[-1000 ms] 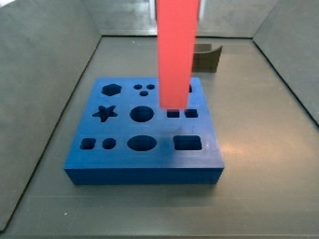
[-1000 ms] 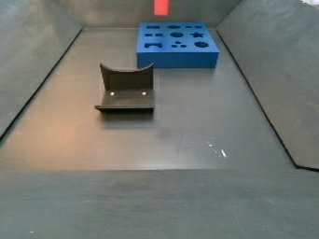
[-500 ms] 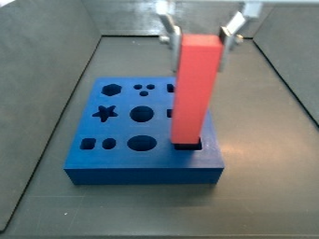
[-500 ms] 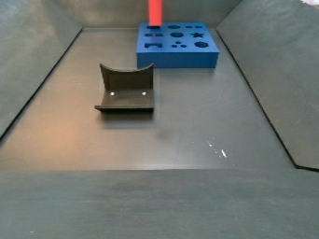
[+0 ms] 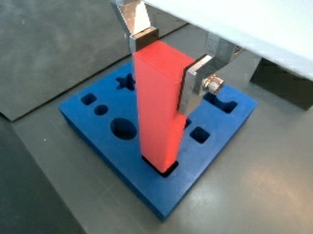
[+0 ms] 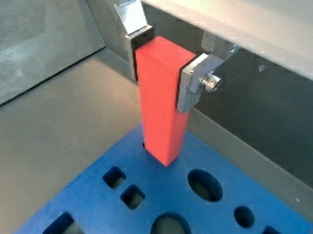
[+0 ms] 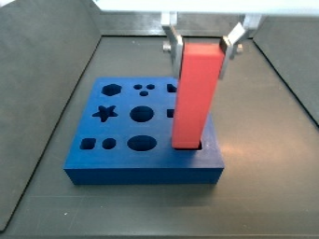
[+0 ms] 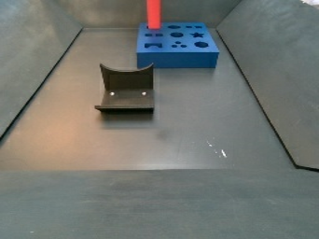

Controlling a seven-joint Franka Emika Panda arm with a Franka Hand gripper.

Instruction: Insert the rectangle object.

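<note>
The rectangle object (image 7: 197, 93), a tall salmon-red block, stands upright with its lower end in the rectangular hole near the front right corner of the blue board (image 7: 149, 166). It also shows in both wrist views (image 5: 159, 110) (image 6: 162, 101) and, at the top edge, in a side view (image 8: 153, 11). My gripper (image 7: 200, 42) is shut on the block's top end, one silver finger on each side, as both wrist views show (image 5: 169, 59) (image 6: 166, 59). The board (image 5: 123, 169) (image 6: 146, 196) (image 8: 181, 58) has several shaped holes.
A dark olive curved block (image 8: 125, 91) lies on the grey floor, well away from the board. Grey walls enclose the floor on three sides, and the board sits close to one of them.
My gripper has come down a little with the block, so the block's lower end has now reached the hole. The board and the olive block have not moved.
</note>
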